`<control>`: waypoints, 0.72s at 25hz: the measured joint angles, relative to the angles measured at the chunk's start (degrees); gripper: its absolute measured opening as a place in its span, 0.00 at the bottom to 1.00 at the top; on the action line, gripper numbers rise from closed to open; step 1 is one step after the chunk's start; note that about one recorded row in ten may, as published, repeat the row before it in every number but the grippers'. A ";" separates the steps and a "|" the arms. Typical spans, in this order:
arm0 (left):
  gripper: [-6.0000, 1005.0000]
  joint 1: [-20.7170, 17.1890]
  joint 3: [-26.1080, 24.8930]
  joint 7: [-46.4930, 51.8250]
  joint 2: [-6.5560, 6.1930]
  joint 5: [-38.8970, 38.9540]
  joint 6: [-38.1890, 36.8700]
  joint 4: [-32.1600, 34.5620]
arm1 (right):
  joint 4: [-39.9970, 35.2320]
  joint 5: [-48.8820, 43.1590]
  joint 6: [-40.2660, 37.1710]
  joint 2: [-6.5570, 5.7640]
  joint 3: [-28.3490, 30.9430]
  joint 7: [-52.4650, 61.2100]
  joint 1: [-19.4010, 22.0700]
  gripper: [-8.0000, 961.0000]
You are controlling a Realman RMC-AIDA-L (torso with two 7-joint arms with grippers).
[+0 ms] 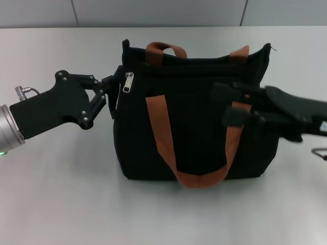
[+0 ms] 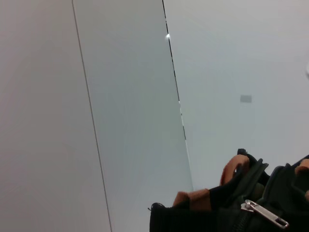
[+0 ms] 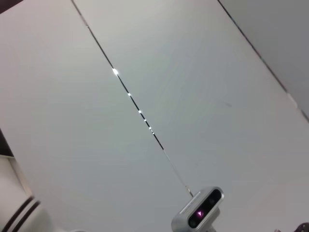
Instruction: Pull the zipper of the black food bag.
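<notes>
The black food bag (image 1: 196,122) stands upright on the surface (image 1: 61,194) between our hands — left hand (image 1: 113,91) at its corner, fingers nearly shut, the zipper (image 1: 127,81) just beside them; right hand (image 1: 237,104) against its front, grip unclear.

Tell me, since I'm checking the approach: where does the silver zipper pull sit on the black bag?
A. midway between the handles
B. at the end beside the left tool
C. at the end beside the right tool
B: the zipper pull hangs at the black bag's end, right beside the left tool.
</notes>
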State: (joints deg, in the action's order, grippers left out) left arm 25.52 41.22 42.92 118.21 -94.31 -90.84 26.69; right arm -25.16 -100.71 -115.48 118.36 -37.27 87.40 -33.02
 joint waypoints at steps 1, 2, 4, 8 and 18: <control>0.02 0.00 0.00 0.00 0.00 0.00 0.00 0.00 | -0.54 0.02 0.97 -0.09 -0.04 2.91 -1.14 0.81; 0.02 -0.03 0.00 -0.04 0.00 0.16 -0.09 0.01 | -1.17 0.02 1.75 -0.11 -0.15 4.96 -1.82 0.81; 0.02 -0.04 0.00 -0.10 0.01 0.42 -0.44 0.02 | -3.70 -0.06 4.09 -0.12 -0.46 10.79 -3.69 0.81; 0.02 -0.04 0.00 -0.28 0.11 0.44 -0.59 0.02 | -6.08 -0.35 6.93 -0.35 -0.88 18.16 -6.83 0.81; 0.03 -0.04 0.00 -0.48 0.27 1.36 -0.79 -0.22 | -8.02 -1.28 13.42 -2.08 -7.71 30.11 -13.17 0.69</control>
State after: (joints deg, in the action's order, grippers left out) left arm 25.48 41.22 42.43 118.48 -92.95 -91.63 26.47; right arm -33.18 -101.99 -102.06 116.29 -44.98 117.51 -46.19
